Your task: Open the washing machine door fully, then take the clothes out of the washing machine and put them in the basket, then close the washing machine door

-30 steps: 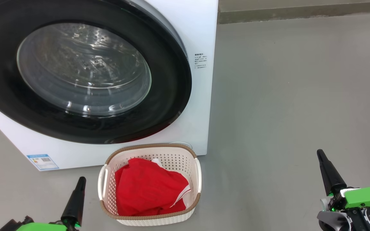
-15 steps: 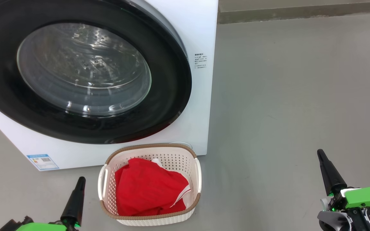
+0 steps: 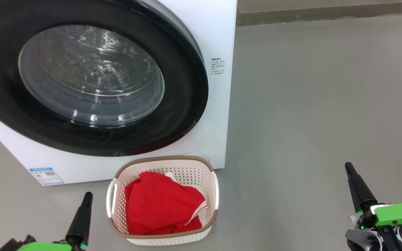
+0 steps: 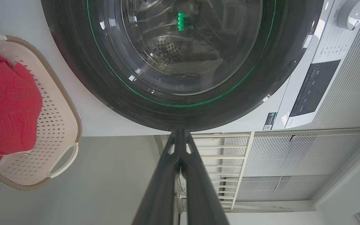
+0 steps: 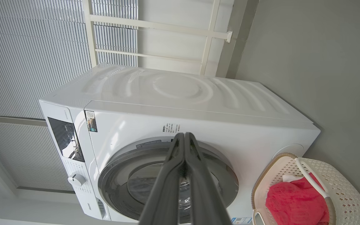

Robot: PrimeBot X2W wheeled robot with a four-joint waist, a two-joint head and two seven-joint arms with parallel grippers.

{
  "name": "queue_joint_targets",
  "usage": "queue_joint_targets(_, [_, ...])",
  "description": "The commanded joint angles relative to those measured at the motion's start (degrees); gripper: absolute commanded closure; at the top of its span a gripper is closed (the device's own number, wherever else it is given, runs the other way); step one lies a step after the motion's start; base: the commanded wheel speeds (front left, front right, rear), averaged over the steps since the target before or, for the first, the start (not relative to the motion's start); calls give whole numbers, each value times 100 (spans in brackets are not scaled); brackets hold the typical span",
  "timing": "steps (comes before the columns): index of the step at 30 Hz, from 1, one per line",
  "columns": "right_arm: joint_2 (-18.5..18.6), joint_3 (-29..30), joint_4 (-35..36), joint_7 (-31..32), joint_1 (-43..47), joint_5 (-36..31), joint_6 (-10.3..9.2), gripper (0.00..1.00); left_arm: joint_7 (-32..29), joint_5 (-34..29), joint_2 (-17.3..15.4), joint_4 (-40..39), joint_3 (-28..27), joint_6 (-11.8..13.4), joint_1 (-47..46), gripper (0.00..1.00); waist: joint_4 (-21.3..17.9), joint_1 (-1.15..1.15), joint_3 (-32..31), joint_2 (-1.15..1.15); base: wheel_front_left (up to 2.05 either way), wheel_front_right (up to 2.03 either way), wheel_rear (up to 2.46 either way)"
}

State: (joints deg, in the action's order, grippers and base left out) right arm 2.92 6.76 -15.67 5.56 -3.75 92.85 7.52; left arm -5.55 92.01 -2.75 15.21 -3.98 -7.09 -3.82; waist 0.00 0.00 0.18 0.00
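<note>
The left gripper (image 3: 88,197) and right gripper (image 3: 349,170) are seen pinched closed with nothing held, flanking the basket (image 3: 162,159). The clothes (image 3: 159,205) are piled inside it. The washing machine door (image 3: 187,87) is seen closed against the washing machine (image 3: 222,31). Nothing is judged left to do.

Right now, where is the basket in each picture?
Head view: the basket sits at the bottom middle, just below the washing machine door.
Left wrist view: the basket is at the left edge, left of the door.
Right wrist view: the basket is in the bottom right corner, right of the door.
Shared landmark: the big round black door, next to the basket every time.
</note>
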Motion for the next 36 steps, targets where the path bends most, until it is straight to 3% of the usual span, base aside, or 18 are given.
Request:
queue_joint_targets(1, [47, -92, 168, 38, -237, -13, -3, 100, -59, 51, -46, -117, -211, -40, -234, 100, 0, 0, 0, 0, 0, 0, 0])
queue_joint_targets(36, [27, -62, 167, 62, -240, -37, -3, 100, -75, 34, -32, -117, -231, -40, -235, 100, 0, 0, 0, 0, 0, 0, 0])
